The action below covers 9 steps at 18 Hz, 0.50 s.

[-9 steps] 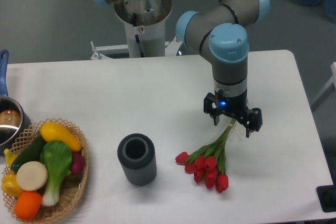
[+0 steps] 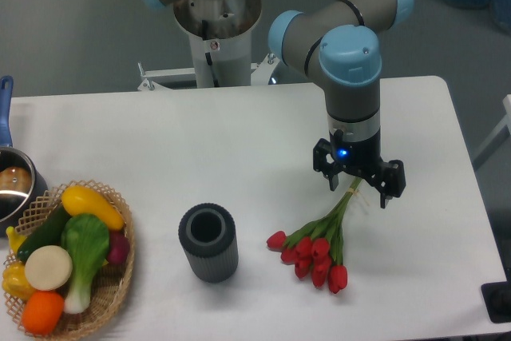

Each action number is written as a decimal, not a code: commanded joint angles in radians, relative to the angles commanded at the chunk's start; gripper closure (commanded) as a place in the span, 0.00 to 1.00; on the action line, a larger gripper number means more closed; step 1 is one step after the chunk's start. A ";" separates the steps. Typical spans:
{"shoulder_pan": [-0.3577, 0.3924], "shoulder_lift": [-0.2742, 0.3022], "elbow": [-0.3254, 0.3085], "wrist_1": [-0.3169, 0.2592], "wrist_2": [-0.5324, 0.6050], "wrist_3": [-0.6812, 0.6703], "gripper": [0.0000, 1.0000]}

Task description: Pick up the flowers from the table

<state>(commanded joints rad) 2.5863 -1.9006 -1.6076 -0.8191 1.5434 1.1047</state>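
The gripper [image 2: 358, 182] hangs vertically from the arm [image 2: 349, 53] over the right part of the table [image 2: 239, 141]. Its two fingers are spread apart, both well above the stems; no finger visibly touches them, so the jaws are open and hold nothing. A blue indicator light shows on the gripper body.

The flowers [image 2: 315, 249] lie flat on the table, near and slightly left of the gripper. The red buds are bunched at the near left end. The green stems run up and to the right, ending on the table behind the raised gripper in the view.

A dark grey ribbed cylinder [image 2: 207, 242] stands upright on the table, left of the flowers and apart from them, with its open top visible.

A wicker basket [image 2: 120, 277] of produce sits at the near left corner. A metal pot [image 2: 14, 185] with a blue handle sits just beyond it at the left edge.
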 joint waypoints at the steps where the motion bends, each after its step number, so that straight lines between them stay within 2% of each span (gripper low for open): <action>1: 0.003 0.000 0.002 0.000 -0.031 -0.034 0.00; 5: 0.009 0.005 -0.024 0.003 -0.080 -0.068 0.00; 9: 0.011 0.023 -0.024 0.009 -0.082 -0.126 0.00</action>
<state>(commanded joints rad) 2.5970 -1.8776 -1.6321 -0.8099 1.4619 0.9787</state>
